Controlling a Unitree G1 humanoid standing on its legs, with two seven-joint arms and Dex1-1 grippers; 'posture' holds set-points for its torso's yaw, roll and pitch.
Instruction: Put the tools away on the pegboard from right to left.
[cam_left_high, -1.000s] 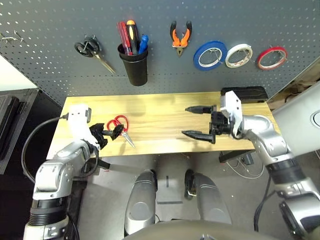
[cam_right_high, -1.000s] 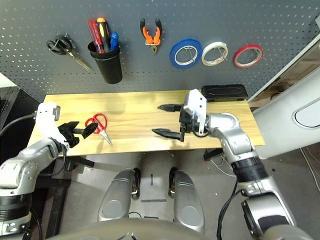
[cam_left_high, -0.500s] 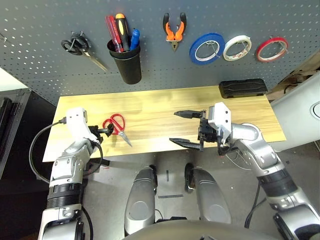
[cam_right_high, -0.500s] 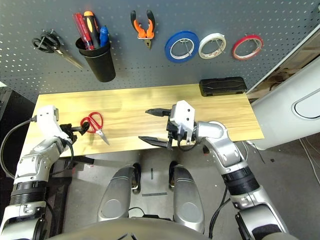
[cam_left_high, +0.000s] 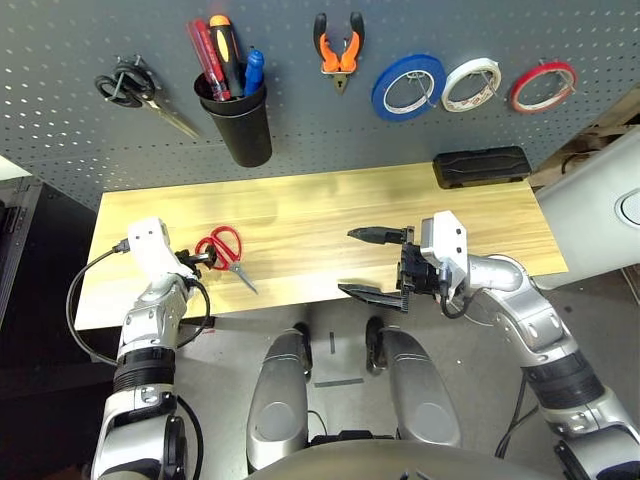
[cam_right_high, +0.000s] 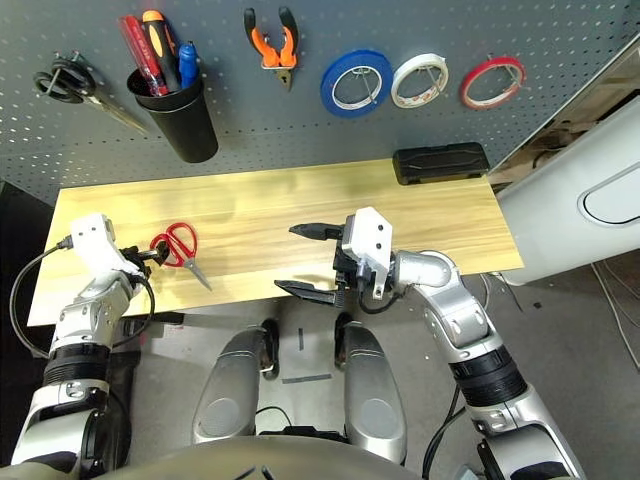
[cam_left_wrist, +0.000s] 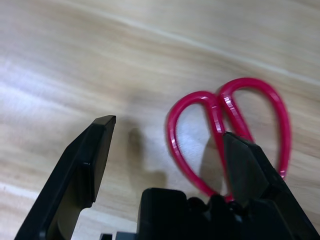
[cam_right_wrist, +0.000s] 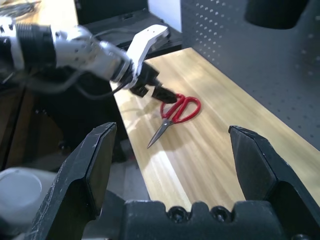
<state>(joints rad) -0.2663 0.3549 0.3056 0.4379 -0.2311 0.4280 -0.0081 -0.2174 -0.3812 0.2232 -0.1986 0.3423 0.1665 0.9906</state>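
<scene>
A: How much of the job looks finished?

B: Most of it, I'd judge. On the pegboard (cam_left_high: 80, 140) the thin red tape ring (cam_left_high: 541, 86) hangs at about 2 o'clock from the table's middle, the orange-handled pliers (cam_left_high: 336, 48) at 12, and the red-handled screwdriver (cam_left_high: 203, 57) stands in the black cup (cam_left_high: 238, 128) at about 11. Working right to left, that leaves one tool.

A: The red-handled scissors (cam_left_high: 224, 254)?

B: Yes. They lie flat on the wooden table (cam_left_high: 320, 210), at roughly 9 o'clock from its middle, handles toward the left arm, blades pointing to the near edge.

A: And the left gripper (cam_left_wrist: 167, 145)?

B: Its fingers are spread wide. One finger (cam_left_wrist: 247, 167) sits over the nearer handle loop, the other stands off on bare wood. Nothing is pinched yet; whether it touches the loop I cannot tell.

A: The right one?

B: The right gripper (cam_left_high: 372, 262) hangs near the table's front edge at about 5 o'clock, fingers wide apart, holding nothing.

A: So what remains?

B: Grasping the scissors and hanging them, probably leftward of the cup, near the black-handled scissors (cam_left_high: 135, 88).
</scene>
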